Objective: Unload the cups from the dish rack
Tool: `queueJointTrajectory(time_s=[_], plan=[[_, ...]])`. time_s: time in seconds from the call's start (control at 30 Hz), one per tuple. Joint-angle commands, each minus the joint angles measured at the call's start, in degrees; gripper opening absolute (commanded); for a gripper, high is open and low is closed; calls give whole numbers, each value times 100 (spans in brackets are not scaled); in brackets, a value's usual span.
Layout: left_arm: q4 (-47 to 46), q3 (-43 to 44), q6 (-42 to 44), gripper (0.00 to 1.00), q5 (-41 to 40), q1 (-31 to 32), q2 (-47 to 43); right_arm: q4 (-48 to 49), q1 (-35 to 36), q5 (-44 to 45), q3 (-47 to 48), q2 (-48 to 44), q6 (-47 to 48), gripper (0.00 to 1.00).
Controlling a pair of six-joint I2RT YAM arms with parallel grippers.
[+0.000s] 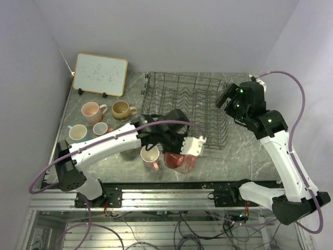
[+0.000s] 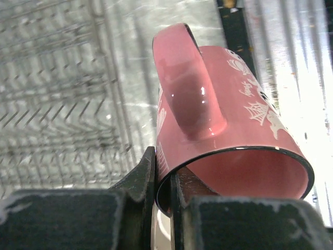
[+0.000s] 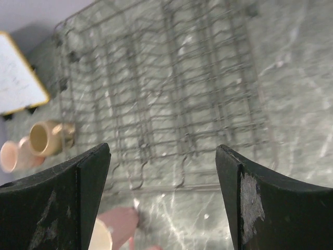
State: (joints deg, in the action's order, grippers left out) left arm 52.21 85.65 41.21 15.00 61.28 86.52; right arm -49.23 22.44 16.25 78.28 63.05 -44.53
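Note:
My left gripper [image 2: 165, 192] is shut on the rim of a pink cup [image 2: 234, 140] with white drawings, one finger inside and one outside. From above, that cup [image 1: 180, 160] is low over the table in front of the dish rack [image 1: 187, 104], beside a cream-and-pink cup [image 1: 150, 156]. No cup shows in the wire dish rack [image 3: 166, 94]. My right gripper [image 3: 164, 192] hangs open and holds nothing above the rack's right edge [image 1: 229, 101]. Several more cups stand at the left: pink [image 1: 92, 111], tan [image 1: 122, 110], cream [image 1: 78, 133] and a small one [image 1: 100, 128].
A wood-framed whiteboard [image 1: 100, 74] leans at the back left. The left arm stretches diagonally across the table's front. Walls close in on three sides, and the metal rail [image 1: 166, 195] runs along the near edge.

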Motion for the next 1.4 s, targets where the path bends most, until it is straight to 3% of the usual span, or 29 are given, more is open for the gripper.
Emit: queueJointTrajectory(time_s=[0.0, 0.27, 0.6, 0.63, 0.73, 0.8, 0.83, 1.17, 1.27, 1.37], plan=[[-8, -84, -244, 7, -508, 454, 296, -62, -684, 358, 54, -207, 488, 82], [-126, -16, 72, 7, -1173, 700, 1135, 345, -1635, -265, -601, -256, 560, 83], [-146, 362, 2, 7, -1765, 886, 1842, 717, -1815, -418, -812, -114, 562, 84], [-148, 410, -44, 11, -1753, 886, 1876, 759, -1821, -439, -847, -98, 568, 85], [-57, 530, -110, 69, -1692, 895, 1890, 916, -1835, -454, -986, -69, 559, 99], [-53, 558, -148, 93, -1708, 895, 1792, 1049, -1838, -428, -1089, -98, 574, 100], [-68, 558, -143, 99, -1703, 892, 1705, 1106, -1839, -399, -1135, -118, 589, 100], [234, 1039, -191, 99, -1323, 325, 918, 1392, -1850, 41, -1415, -251, 825, 100], [119, 1131, -248, 99, -1110, -210, 482, 1788, -1854, 473, -1735, -584, 1024, 100], [-417, 1009, -879, 99, -573, -1378, -79, 2622, -1846, 954, -2464, -1138, 1524, 100]])
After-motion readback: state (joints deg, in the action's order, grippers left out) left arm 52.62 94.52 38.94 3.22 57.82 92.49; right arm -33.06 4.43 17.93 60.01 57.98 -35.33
